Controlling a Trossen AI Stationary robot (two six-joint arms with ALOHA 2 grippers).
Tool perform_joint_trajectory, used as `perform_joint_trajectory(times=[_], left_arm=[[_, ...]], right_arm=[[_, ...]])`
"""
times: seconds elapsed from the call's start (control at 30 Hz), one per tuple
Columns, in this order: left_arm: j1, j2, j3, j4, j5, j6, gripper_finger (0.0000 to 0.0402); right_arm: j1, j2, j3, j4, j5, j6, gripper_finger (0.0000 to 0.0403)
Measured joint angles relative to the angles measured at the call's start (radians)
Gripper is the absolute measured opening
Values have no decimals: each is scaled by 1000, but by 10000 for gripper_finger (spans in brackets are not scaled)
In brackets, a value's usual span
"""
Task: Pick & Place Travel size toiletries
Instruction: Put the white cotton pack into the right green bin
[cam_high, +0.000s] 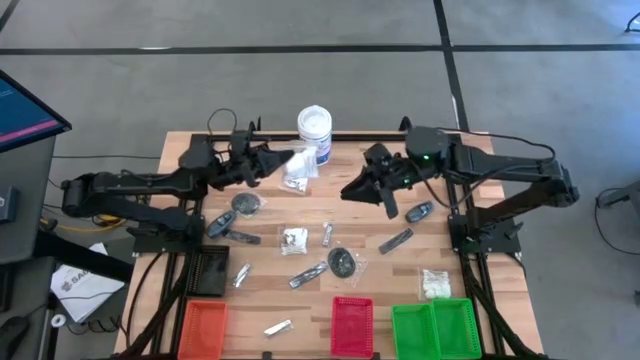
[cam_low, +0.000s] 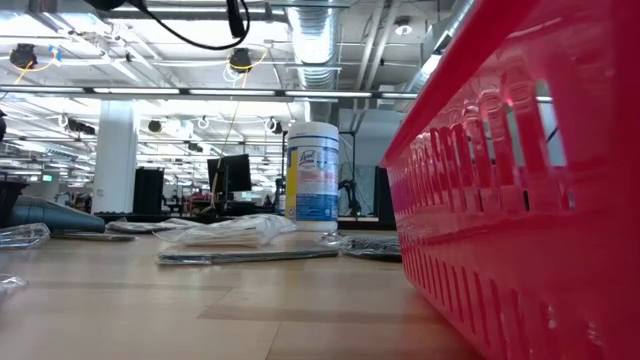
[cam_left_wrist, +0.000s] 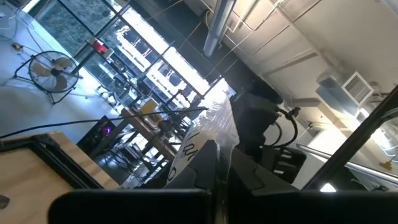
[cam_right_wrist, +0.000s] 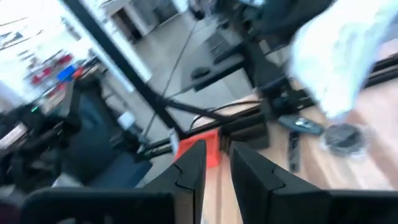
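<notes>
Wooden table, glossy plastic packets

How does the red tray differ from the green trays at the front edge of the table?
The red tray is a single narrow tray, near the middle of the front edge. The green trays are two, side by side, together wider, and further to the right. A clear packet lies just behind the green trays, a dark disc behind the red tray. All look like slotted plastic baskets.

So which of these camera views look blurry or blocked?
Right wrist view: smeared with motion blur. Low view: the red tray fills the right side, its near wall soft. Left wrist view: the clear packet glares white. High view: sharp, evenly lit.
</notes>
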Motion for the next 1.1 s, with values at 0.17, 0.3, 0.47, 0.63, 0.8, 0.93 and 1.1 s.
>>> perform_joint_trajectory(times=[0.17,0.3,0.47,0.63,0.8,0.93,1.1], left_arm=[[-10,19,0,-54,42,-1,0],[-48,50,0,-104,52,1,0],[-90,106,0,-98,52,8,0],[-114,162,1,-96,54,6,0],[-126,211,0,-100,108,-1,0],[-140,230,0,-102,125,0,0],[-143,222,1,-98,124,7,0]], right_arm=[[-57,-40,-3,-25,8,-3,66],[-120,-47,4,-82,-41,-4,66],[-187,-21,45,-201,-131,19,68],[-193,56,126,-323,-159,-21,95],[-168,162,228,-464,-182,-76,149],[-145,232,322,-537,-181,-129,193],[-128,318,413,-677,-180,-184,224]])
